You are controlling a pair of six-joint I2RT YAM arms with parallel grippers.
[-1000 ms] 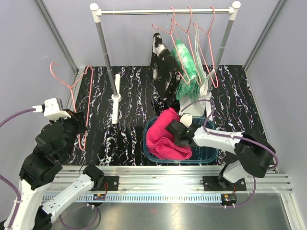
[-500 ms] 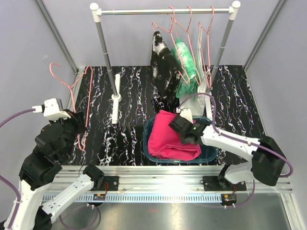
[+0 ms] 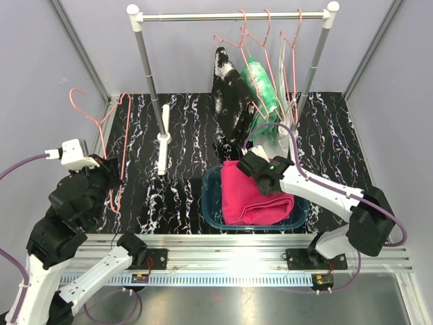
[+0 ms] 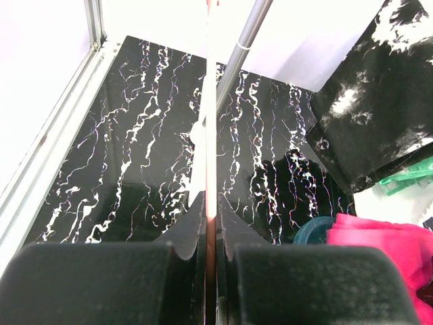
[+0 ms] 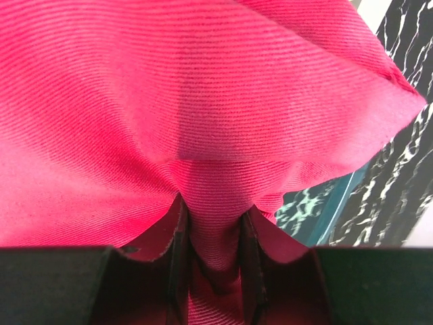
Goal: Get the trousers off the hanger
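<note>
From above, the worktop (image 3: 183, 135) is black with white veining and carries a clothes rack (image 3: 230, 15) at the back. Under its rail hang the black trousers with white splashes (image 3: 226, 95) and, just beside them to the right, the green-and-white tie-dye trousers (image 3: 262, 88). Pale grey-white trousers (image 3: 295, 61) hang further right. The magenta trousers (image 3: 254, 200) lie bunched in a blue bin (image 3: 208, 203) at the near middle of the worktop, off any hanger. The right gripper (image 3: 252, 169) sits on their far edge. The left gripper (image 3: 111, 172) is at the left side of the worktop, on a loose pink hanger (image 3: 101, 122) that carries nothing. In the left wrist view, the left gripper (image 4: 211, 223) is fully closed with the thin pink hanger (image 4: 211, 101) wire pinched between its fingers. The wire runs straight up the view. The splashed black trousers (image 4: 379, 101) fill the upper right, with a corner of the green-and-white pair (image 4: 413, 177) below them. The magenta trousers (image 4: 385, 237) and the bin (image 4: 311, 229) rim lie at the lower right. In the right wrist view, the right gripper (image 5: 211, 230) is narrowly parted and clamps a fold of the magenta trousers (image 5: 203, 88), which fill nearly the whole view. A strip of the bin (image 5: 318, 203) and the worktop (image 5: 399, 176) shows at the right.
</note>
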